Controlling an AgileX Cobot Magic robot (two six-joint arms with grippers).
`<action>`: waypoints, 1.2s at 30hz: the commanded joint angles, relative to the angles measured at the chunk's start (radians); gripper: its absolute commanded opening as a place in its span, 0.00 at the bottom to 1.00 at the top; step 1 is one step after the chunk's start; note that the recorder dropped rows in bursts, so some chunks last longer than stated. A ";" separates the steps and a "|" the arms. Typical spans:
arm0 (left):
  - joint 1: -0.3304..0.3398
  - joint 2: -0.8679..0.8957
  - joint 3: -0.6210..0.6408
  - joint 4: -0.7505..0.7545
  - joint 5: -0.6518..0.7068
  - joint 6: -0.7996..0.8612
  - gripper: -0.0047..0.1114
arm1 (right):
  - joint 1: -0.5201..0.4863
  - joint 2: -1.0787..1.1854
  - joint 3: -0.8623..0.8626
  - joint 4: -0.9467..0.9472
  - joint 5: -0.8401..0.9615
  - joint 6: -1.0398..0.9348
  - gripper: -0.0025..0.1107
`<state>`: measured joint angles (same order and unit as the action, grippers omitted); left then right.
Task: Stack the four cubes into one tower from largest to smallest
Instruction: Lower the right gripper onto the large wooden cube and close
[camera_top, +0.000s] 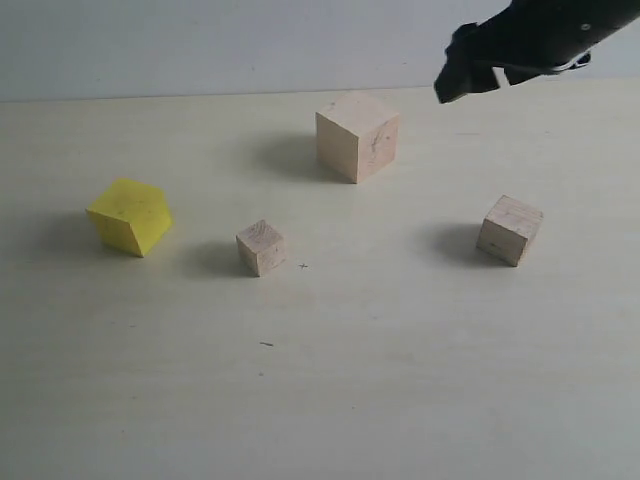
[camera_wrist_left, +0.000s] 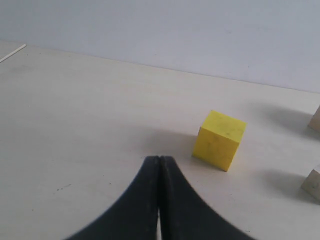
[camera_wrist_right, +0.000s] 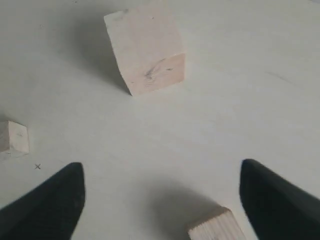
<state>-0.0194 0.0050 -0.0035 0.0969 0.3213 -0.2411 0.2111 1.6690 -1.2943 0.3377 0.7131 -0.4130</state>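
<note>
1. Nearest the exterior camera: small wood cube (camera_top: 261, 247), resting on the table (camera_top: 400, 380) left of centre, apart from all others. Nothing is stacked yet.
2. Large wood cube (camera_top: 357, 135): stands at the back, centre, flat on the table. As base of the tower it probably needs no lift. Judged rigid and stable, with a broad level top to receive the next piece.
3. Yellow cube (camera_top: 130, 215): far left, well apart from the large one, turned corner-on to the exterior view. Judged stiff and light, its painted faces possibly slicker than bare wood. Take hold across two opposite side faces, low enough to leave the bottom square.
4. Medium wood cube (camera_top: 510, 230): right side, alone. Bare grain should grip well; same opposite-face hold.
5. Small cube, handling: least face area, so centre the pads carefully; likely easy to knock.
6. Left gripper (camera_wrist_left: 159, 165): jaws pressed together, holding nothing, yellow cube ahead of it.
7. Right gripper (camera_top: 470, 70): hovers above the back right, jaws wide apart and empty, with the large cube ahead and the medium cube near the fingers.
</note>
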 joint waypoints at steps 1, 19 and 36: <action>0.003 -0.005 0.004 -0.002 -0.009 -0.002 0.04 | 0.049 0.156 -0.143 -0.050 0.044 -0.005 0.94; 0.003 -0.005 0.004 -0.002 -0.009 -0.002 0.04 | 0.129 0.720 -0.911 -0.220 0.338 0.062 0.95; -0.002 -0.005 0.004 -0.002 -0.009 -0.002 0.04 | 0.144 0.967 -1.160 -0.245 0.351 0.100 0.77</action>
<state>-0.0194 0.0050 -0.0035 0.0969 0.3213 -0.2411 0.3542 2.6362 -2.4461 0.1013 1.0738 -0.3162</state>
